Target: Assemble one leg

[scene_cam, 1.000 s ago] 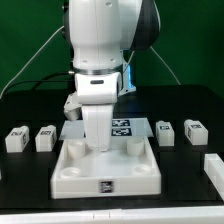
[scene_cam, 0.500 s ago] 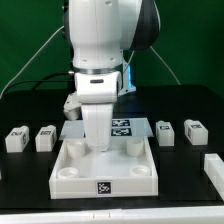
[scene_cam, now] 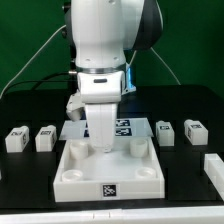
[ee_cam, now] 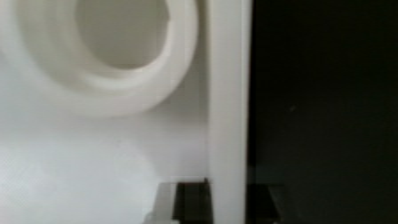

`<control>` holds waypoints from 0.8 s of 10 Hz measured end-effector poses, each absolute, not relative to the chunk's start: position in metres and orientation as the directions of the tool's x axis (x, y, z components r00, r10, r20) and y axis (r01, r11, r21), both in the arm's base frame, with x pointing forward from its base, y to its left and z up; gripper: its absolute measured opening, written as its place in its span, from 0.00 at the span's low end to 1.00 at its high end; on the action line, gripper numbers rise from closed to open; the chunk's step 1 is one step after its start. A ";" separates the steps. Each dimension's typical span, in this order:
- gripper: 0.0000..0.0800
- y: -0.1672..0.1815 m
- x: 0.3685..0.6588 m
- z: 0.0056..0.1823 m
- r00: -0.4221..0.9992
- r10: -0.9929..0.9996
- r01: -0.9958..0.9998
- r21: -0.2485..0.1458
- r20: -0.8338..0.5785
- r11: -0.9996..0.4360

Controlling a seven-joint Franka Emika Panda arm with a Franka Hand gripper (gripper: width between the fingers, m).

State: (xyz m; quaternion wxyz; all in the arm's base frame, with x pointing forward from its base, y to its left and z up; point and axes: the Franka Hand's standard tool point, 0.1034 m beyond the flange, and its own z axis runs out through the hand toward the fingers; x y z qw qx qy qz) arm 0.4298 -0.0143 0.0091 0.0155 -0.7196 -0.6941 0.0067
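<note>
Four legs, small white blocks with marker tags, stand in a row: two at the exterior view's left (scene_cam: 15,139) (scene_cam: 45,138) and two at its right (scene_cam: 165,132) (scene_cam: 195,130). None is held. The large white square tray-like part (scene_cam: 75,178) with corner sockets lies in front. My gripper (scene_cam: 103,148) reaches down at the tray's far wall. In the wrist view, my gripper (ee_cam: 228,205) has its dark fingers (ee_cam: 194,203) on both sides of the tray's white wall (ee_cam: 228,110), shut on it. A round socket (ee_cam: 116,45) lies beside it.
The marker board (scene_cam: 124,127) lies flat behind the tray, partly hidden by the arm. Another white part (scene_cam: 214,168) sits at the exterior view's right edge. Cables hang behind the arm.
The arm and the tray-like part have shifted slightly toward the exterior view's right and a little nearer. The four legs have not moved.
</note>
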 end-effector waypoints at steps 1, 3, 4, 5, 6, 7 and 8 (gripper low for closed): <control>0.07 -0.004 0.437 0.009 0.017 1.000 0.999 -0.030 0.020 -0.016; 0.07 0.030 0.458 0.011 0.055 0.998 0.998 -0.013 0.036 -0.054; 0.07 0.041 0.470 0.010 0.049 0.998 0.999 -0.015 0.039 -0.049; 0.07 0.048 0.480 0.009 0.059 0.997 0.998 -0.013 0.042 -0.059; 0.07 0.054 0.491 0.008 0.064 0.997 0.998 -0.006 0.046 -0.063; 0.07 0.057 0.496 0.007 0.062 0.997 0.998 -0.007 0.046 -0.062; 0.07 0.059 0.496 0.007 0.057 0.997 0.998 -0.012 0.045 -0.057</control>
